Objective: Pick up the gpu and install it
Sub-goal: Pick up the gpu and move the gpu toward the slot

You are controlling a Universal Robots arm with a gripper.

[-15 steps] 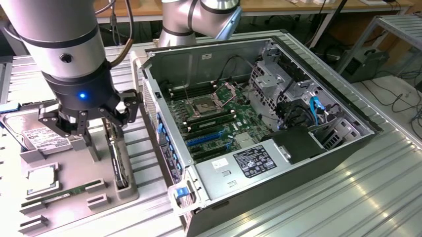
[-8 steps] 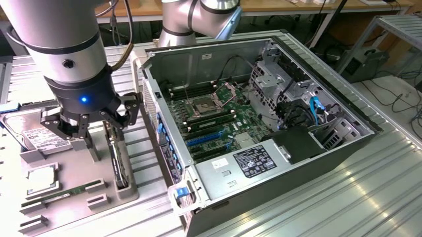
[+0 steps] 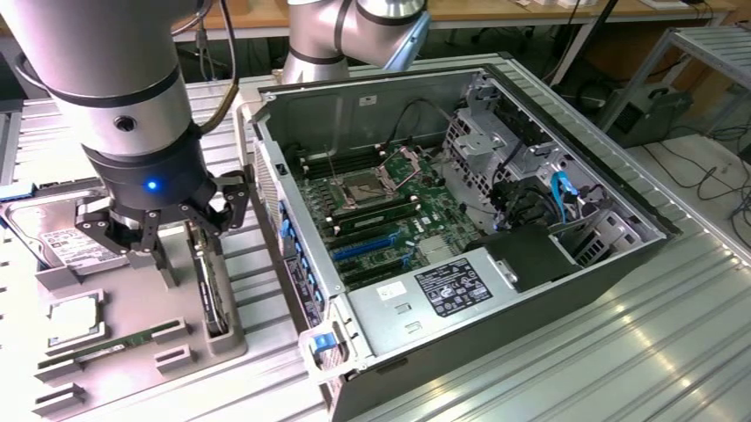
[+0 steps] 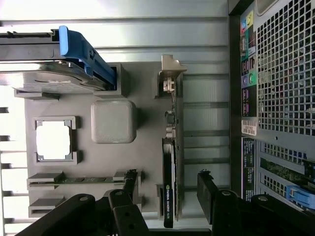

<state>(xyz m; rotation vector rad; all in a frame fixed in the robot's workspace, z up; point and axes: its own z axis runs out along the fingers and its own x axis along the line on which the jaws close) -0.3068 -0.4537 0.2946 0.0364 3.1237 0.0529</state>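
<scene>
The gripper [image 3: 176, 246], fingers spread wide, hangs over the gpu [image 3: 211, 294], which stands on edge in the grey tray [image 3: 129, 312] at nine o'clock from the computer case [image 3: 352, 114], so its thin top edge can be pinched.

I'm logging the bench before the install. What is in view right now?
gpu: one, black, on edge in the tray slot nearest the case
hard drive: one, silver, tray, exterior view's left
cpu: one, silver, tray pocket
memory stick: one, green, tray slot
tray: one, grey, on the table beside the case
case: one, dark, open, exterior view's right
table: one, silver, slatted
arm: one, grey, above the tray
tool: one, black, open, straddling the gpu
</scene>
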